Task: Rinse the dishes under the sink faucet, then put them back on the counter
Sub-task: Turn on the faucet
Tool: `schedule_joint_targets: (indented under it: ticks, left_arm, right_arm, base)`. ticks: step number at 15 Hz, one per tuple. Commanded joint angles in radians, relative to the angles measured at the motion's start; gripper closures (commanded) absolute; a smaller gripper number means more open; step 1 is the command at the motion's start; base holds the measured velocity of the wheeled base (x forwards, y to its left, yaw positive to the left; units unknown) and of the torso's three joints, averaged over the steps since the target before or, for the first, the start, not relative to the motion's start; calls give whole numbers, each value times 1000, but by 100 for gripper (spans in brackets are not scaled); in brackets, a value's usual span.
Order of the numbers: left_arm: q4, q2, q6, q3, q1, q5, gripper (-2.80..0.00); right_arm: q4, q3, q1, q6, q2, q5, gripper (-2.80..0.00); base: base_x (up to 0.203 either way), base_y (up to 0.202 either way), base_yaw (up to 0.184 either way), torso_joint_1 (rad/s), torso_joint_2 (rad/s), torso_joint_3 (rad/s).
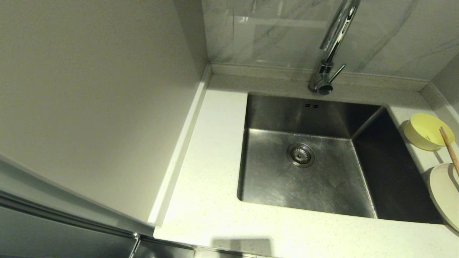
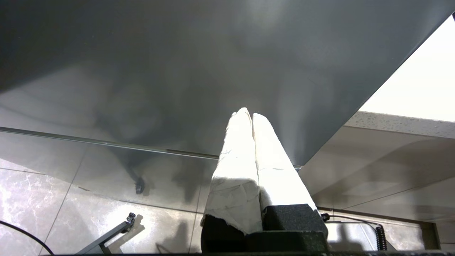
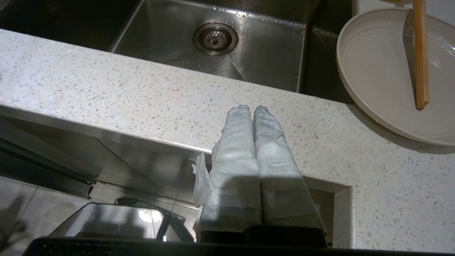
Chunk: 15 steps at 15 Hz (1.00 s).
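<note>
A pale-yellow bowl (image 1: pixel 427 131) stands upright on the white speckled counter (image 1: pixel 208 186), right of the steel sink (image 1: pixel 304 157). Nearer me sits the cream plate (image 1: pixel 446 193) (image 3: pixel 387 74), with brown chopsticks (image 1: pixel 449 150) (image 3: pixel 421 53) resting across it toward the bowl. The chrome faucet (image 1: pixel 331 46) rises behind the empty basin. Neither arm shows in the head view. My right gripper (image 3: pixel 253 107) is shut and empty, over the counter's front edge, short of the plate. My left gripper (image 2: pixel 247 114) is shut and empty, low beside a grey cabinet front.
A beige wall panel (image 1: pixel 93 100) stands left of the counter. The drain strainer (image 1: pixel 300 154) sits mid-basin, with a marble backsplash (image 1: pixel 272 32) behind. Below the counter edge, the right wrist view shows tiled floor and a coiled cable (image 3: pixel 161 222).
</note>
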<state>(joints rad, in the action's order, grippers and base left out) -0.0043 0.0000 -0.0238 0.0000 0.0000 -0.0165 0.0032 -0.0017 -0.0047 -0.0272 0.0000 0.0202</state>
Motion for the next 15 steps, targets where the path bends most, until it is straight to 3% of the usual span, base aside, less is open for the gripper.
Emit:
schedule_joint_targets:
  ticks: [1, 10, 15]
  left_arm:
    - [0, -2, -1, 0, 0, 0, 0]
    - [0, -2, -1, 0, 0, 0, 0]
    - [0, -2, -1, 0, 0, 0, 0]
  right_arm:
    - [0, 0, 0, 0, 2, 1, 0]
    - [-12, 0, 0, -7, 0, 1, 0]
    - [-19, -119, 0, 0, 6, 12, 0]
  base:
    - [0, 0, 0, 0, 0, 0]
    - [0, 0, 0, 0, 0, 0]
    - [0, 0, 0, 0, 0, 0]
